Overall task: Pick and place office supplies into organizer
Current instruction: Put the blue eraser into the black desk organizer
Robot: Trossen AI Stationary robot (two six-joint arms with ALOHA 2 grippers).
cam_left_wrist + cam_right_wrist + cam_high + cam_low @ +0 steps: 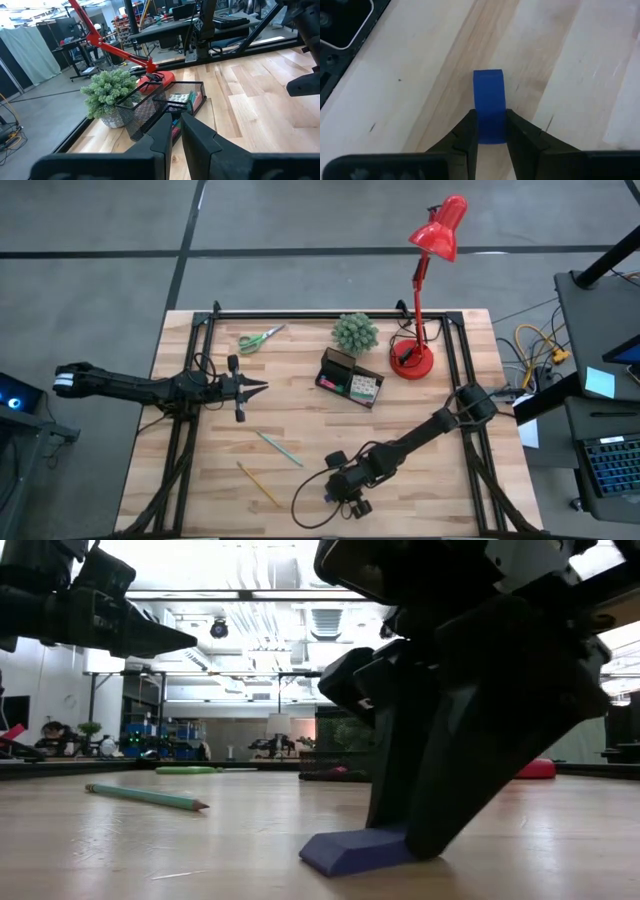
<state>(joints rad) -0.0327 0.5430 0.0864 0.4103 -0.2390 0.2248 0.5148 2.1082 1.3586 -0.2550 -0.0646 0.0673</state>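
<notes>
The right end effector (490, 135) is clenching a small blue piece (489, 112) lying on the counter (440, 490) at its near edge. The left end effector (255, 388), fingers pressed together, is hovering left of the organizer (352, 378), which is sitting mid-counter.

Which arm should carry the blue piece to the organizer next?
Right. The right gripper is already closed on the blue piece at the table's front edge. The left gripper hangs empty left of the organizer, fingers together.
</notes>
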